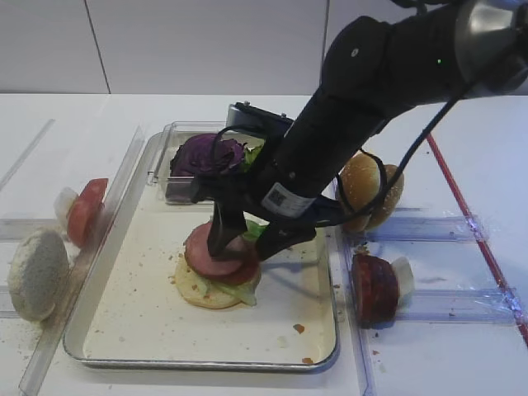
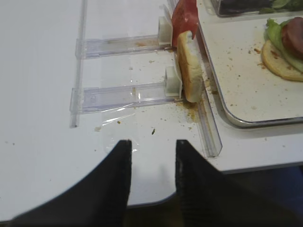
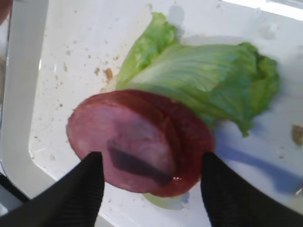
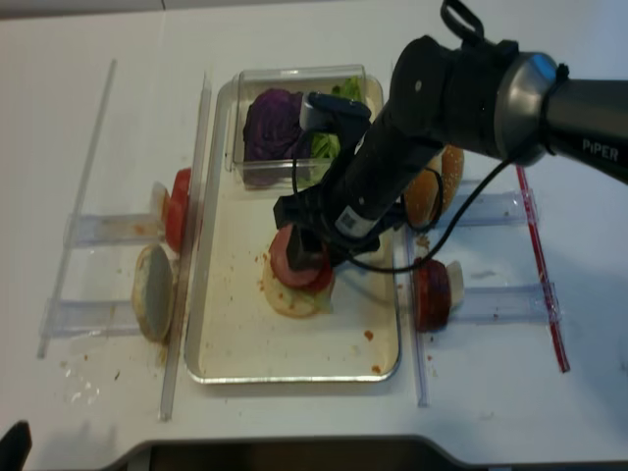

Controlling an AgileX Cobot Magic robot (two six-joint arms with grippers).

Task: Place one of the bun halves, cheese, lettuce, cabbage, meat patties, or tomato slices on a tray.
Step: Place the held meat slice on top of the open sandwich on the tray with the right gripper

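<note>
On the cream tray lies a pale bun half with lettuce and a pinkish-brown meat patty stacked on it. My right gripper hangs just above the patty, open, one finger to each side of it and nothing held between them. In the left wrist view my left gripper stands open and empty over the table's front edge, left of the tray. The stack shows at that view's top right.
Clear racks flank the tray: a pale bun half and tomato slices on the left, sesame bun domes and meat patties on the right. A clear box with purple cabbage sits at the tray's far end.
</note>
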